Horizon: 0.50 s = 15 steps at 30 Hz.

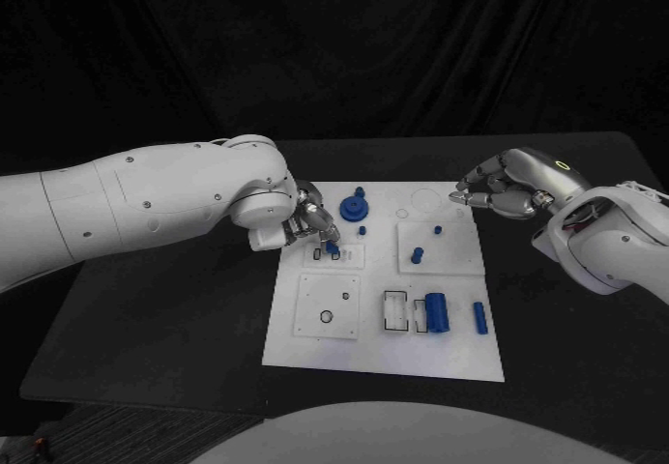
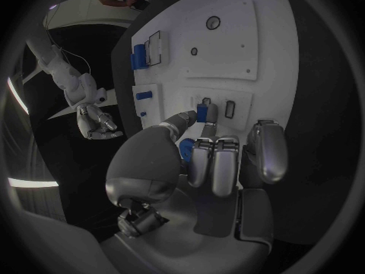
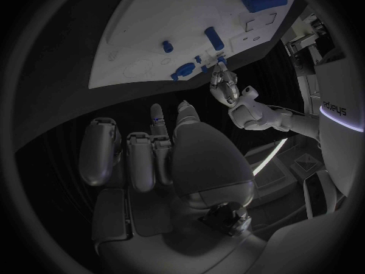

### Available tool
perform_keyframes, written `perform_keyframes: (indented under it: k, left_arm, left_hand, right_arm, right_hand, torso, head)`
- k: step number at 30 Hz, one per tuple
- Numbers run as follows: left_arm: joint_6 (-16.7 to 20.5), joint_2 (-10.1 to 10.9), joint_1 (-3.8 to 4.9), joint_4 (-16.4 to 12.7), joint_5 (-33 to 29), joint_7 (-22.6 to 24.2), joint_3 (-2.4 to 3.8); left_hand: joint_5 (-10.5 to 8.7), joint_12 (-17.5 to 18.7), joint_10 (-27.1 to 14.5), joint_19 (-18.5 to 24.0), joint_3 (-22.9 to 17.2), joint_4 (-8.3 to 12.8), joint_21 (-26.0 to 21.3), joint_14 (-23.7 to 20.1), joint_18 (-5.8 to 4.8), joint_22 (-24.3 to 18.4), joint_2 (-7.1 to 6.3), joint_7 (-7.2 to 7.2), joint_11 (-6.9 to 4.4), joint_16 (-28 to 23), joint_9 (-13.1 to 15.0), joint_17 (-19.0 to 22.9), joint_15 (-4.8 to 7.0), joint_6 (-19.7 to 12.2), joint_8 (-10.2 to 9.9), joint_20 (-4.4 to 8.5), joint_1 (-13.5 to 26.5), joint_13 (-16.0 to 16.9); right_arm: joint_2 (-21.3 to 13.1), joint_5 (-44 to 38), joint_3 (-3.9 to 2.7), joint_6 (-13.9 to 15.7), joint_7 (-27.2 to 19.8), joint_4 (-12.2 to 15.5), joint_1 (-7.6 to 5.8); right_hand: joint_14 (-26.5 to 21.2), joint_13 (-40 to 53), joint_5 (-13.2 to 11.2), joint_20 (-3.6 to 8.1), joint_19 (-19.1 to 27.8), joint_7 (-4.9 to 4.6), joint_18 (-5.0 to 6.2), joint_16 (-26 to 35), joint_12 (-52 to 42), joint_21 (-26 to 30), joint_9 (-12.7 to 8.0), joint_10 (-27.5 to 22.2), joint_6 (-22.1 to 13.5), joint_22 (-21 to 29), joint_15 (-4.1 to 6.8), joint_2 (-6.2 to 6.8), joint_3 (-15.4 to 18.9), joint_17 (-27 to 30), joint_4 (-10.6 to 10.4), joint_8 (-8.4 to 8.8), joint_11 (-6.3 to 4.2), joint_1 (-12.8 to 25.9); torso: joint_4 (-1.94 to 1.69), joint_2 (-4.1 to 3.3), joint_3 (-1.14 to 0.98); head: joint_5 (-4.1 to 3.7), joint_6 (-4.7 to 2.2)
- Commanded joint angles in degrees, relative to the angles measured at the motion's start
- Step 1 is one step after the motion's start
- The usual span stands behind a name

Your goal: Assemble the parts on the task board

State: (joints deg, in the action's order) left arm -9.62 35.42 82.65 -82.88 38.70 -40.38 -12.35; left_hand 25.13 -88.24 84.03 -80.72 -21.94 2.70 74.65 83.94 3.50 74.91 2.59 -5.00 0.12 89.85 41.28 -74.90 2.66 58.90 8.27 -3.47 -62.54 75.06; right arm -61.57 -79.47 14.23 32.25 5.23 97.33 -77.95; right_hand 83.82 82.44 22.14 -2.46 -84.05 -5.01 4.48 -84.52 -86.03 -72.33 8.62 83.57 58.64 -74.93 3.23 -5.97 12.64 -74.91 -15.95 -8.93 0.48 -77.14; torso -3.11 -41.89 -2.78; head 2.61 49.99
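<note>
**A:** How much room is there around the task board [image 1: 324,356]? It sits mid-table [image 1: 154,319], with bare black surface on the left and right and a narrower strip along the near edge.

**B:** Yeah, the tight spot is the far left corner. The left hand [image 1: 305,224] is down over it, fingers pinching a small blue part [image 2: 202,112] right at a slotted plate there.

**A:** And the right hand [image 1: 509,188]?

**B:** It hovers off the board's far right corner, fingers curled in with nothing in them. The blue gear [image 1: 354,206] sits just beside the left hand, and the blue cylinder [image 1: 436,312] and peg [image 1: 479,318] lie near the near right edge.
</note>
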Motion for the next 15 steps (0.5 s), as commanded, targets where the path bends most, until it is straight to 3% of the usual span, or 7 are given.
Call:
perform_keyframes:
  k: [1,7,15]
  left_arm:
    - [0.33,-0.01,0.04,-0.14,-0.32,-4.99,0.03]
    - [0.36,-0.05,-0.12,-0.05,-0.32,-4.99,0.03]
    - [0.25,-0.06,-0.31,0.13,-0.32,-5.01,0.02]
  left_hand:
    - [-0.37,0.02,4.19,-0.36,-1.22,0.77,0.12,6.06,0.24,9.00,0.23,1.00,-0.28,0.15,0.09,-15.10,0.27,0.73,0.38,-0.10,0.17,13.36]
    - [-0.38,0.04,4.18,-0.38,-1.37,0.67,0.13,6.06,0.24,9.02,0.35,1.00,-0.29,0.15,0.13,-15.10,0.30,0.63,0.35,-0.08,0.26,13.34]
    - [-0.44,0.04,4.17,-0.39,-1.44,0.63,0.11,6.06,0.24,9.03,0.38,1.00,-0.29,0.15,0.16,-15.10,0.31,0.57,0.33,-0.06,0.32,13.34]
  right_arm:
    - [0.09,0.03,-0.03,0.33,0.56,-0.01,0.22]
    - [0.07,0.13,-0.03,0.22,0.53,0.02,0.37]
    - [0.11,0.16,-0.03,0.13,0.52,-0.06,0.50]
  right_hand:
    - [4.47,2.76,-0.27,-0.36,0.20,-0.06,-0.88,0.28,0.30,0.31,0.07,4.13,0.29,-10.32,0.19,-0.24,-0.08,-6.68,0.21,0.29,-0.10,-0.60]
    - [4.47,2.76,-0.27,-0.36,0.20,-0.06,-0.88,0.28,0.30,0.31,0.07,4.13,0.29,-10.32,0.19,-0.24,-0.08,-6.68,0.21,0.29,-0.10,-0.60]
    - [4.46,2.59,-0.26,-0.37,0.20,-0.06,-0.87,0.30,0.46,0.32,0.07,4.05,0.32,-10.32,0.19,-0.27,-0.10,-6.65,0.15,0.30,-0.09,-0.63]
  torso:
    - [-0.05,-0.01,0.03]
    - [-0.03,0.00,0.07]
    - [-0.02,0.02,-0.03]
  head:
    - [0.08,0.01]
    - [0.29,0.01]
    - [0.41,0.01]
